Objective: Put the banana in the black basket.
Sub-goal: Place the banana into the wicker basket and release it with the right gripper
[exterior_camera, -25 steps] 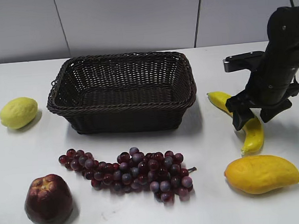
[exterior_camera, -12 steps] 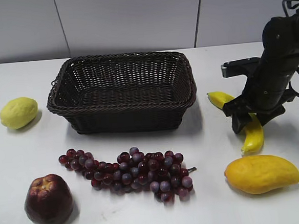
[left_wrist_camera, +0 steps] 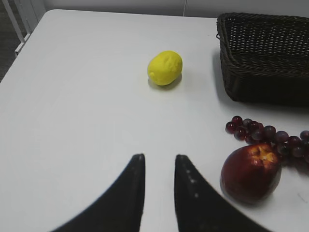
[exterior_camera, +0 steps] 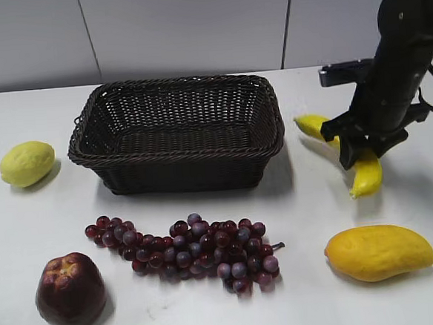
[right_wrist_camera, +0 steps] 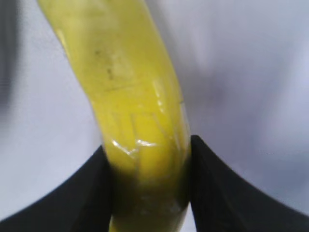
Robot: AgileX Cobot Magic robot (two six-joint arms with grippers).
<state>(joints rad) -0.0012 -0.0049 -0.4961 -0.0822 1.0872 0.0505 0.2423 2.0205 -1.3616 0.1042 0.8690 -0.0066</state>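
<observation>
Right wrist view shows the right gripper with its fingers clamped on the banana. Judging by the exterior view, the banana hangs just right of the black basket, apparently off the table, so the carry leftward over the rim comes next. Left gripper fingers stand narrowly parted, holding nothing.

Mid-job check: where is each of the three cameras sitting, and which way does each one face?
Exterior view: front of the table, slanting down at the dark woven wicker basket; right hand shows.
Left wrist view: low, facing the pale-yellow round lemon; left hand shows.
Right wrist view: close on the curved bright yellow banana; both black fingers show.
Exterior and left wrist views share lemon and basket.
</observation>
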